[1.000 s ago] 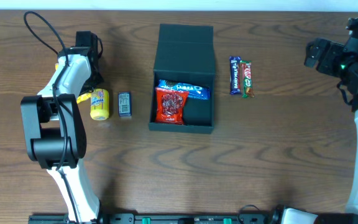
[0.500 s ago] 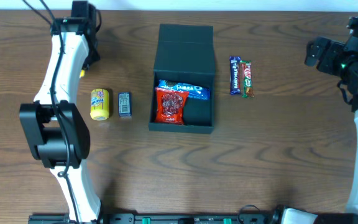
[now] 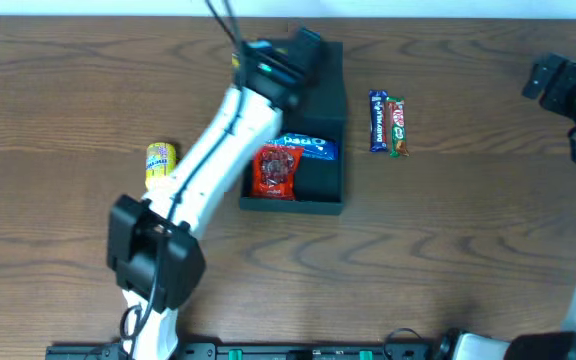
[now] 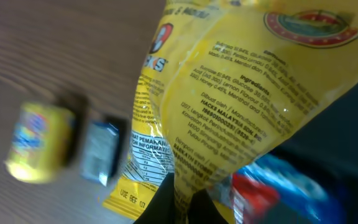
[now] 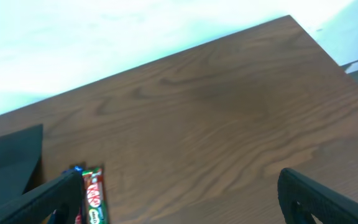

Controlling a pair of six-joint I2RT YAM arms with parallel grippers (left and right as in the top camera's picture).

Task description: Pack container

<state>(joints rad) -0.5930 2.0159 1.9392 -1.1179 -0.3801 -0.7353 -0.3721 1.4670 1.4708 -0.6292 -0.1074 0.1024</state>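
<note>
The dark green-black container (image 3: 328,100) lies open mid-table, its flap lid folded back. Inside are a red packet (image 3: 275,170) and a blue packet (image 3: 313,147). My left gripper (image 3: 293,55) hangs over the lid end of the container, shut on a yellow snack packet (image 4: 229,81) that fills the left wrist view; the container's dark inside (image 4: 328,137) shows below it. My right gripper (image 3: 558,85) is open and empty at the table's far right, well away from the container.
A yellow can-like snack (image 3: 159,166) lies left of the container; it also shows in the left wrist view (image 4: 39,143) beside a small grey packet (image 4: 101,149). Two chocolate bars (image 3: 389,123) lie right of the container, both seen from the right wrist (image 5: 94,196).
My left arm has swung from the far left of the table to over the container, carrying the yellow packet. The right arm has shifted slightly right.
</note>
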